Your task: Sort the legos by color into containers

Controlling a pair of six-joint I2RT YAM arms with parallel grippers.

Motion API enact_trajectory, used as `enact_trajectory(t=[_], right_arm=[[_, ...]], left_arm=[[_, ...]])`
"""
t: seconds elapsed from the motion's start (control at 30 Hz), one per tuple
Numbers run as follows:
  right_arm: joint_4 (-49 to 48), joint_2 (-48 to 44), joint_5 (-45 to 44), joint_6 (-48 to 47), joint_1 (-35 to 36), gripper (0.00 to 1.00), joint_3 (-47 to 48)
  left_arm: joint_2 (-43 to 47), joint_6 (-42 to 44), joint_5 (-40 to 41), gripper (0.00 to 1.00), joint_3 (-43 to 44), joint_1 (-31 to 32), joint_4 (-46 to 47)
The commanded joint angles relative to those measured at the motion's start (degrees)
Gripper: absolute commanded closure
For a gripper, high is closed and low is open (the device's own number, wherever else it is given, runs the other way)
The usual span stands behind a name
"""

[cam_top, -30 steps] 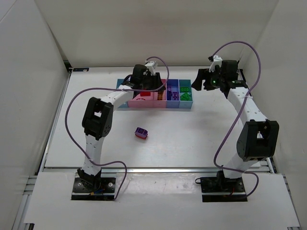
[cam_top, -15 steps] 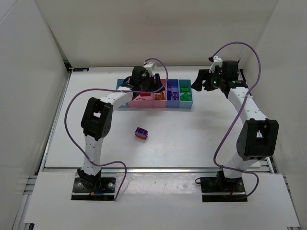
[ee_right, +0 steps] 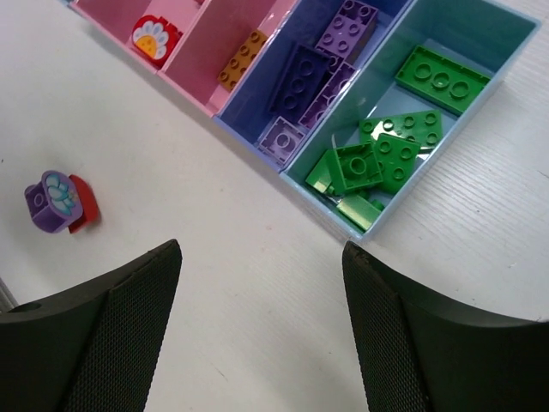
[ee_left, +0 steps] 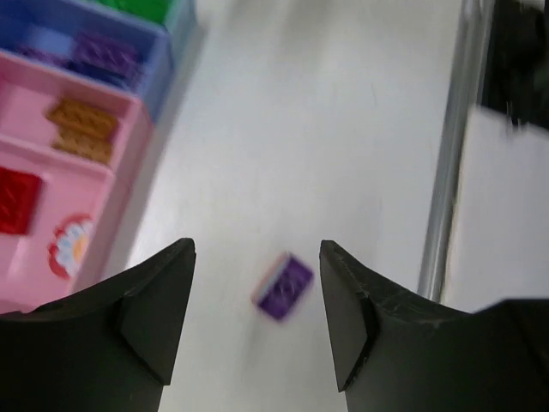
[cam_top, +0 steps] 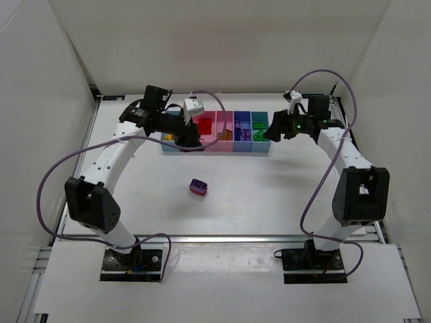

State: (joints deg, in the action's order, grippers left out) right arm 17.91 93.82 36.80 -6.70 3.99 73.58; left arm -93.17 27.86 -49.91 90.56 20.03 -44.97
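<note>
Green legos (ee_right: pixel 386 154) lay in the tray's (cam_top: pixel 232 147) right-end light-blue compartment, purple legos (ee_right: pixel 317 69) in the darker blue one beside it, and an orange brick (ee_right: pixel 241 58) in a pink one. A loose purple brick (cam_top: pixel 197 187) sat nearer on the table (cam_top: pixel 269 195), against a red piece. Left gripper (ee_left: pixel 257 253): jaws parted, empty. Right gripper (ee_right: pixel 260 249): parted wide, empty, above the tray's right end. A daisy print (ee_right: pixel 154 34) showed on one red piece.

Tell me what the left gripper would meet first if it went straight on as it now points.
Likely the loose purple brick on the table, which sits between the left gripper's open fingers in its wrist view; depth is unclear.
</note>
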Motion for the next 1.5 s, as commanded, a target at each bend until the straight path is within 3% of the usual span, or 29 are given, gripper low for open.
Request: enact_trajectory(t=[0.0,0.1,0.23,0.4,0.53,0.83,1.47], right_arm=[[0.46,-3.64,4.24,-3.84,0.14,0.21,-0.63],[0.81,-4.17,4.34,-4.29,0.14,0.21,-0.72],[0.11,-4.96,4.34,-4.64,0.14,0.21,-1.68],[-0.42,-5.58,4.25,-4.38,0.14,0.21,-2.83],[0.02,-5.84,4.34,-4.81,0.23,0.21,-3.36],[-0.07,-5.23,4.60,-5.08,0.14,0.21,-3.71],[0.11,-4.35,4.34,-4.99,0.05,0.21,-3.36]], left_arm=[[0.44,29.50,-2.30,0.29,-2.67,-0.96,-29.76],[1.31,39.36,-0.28,0.29,-5.56,-0.26,-35.61],[4.82,49.91,3.75,0.29,-13.29,3.95,-32.84],[9.48,49.40,11.93,0.30,-22.61,8.70,-15.63],[10.37,50.81,13.26,0.30,-26.13,11.78,-10.76],[10.99,51.42,14.05,0.31,-27.02,12.75,-7.85],[2.55,50.10,13.08,0.31,-24.47,10.20,-4.34]])
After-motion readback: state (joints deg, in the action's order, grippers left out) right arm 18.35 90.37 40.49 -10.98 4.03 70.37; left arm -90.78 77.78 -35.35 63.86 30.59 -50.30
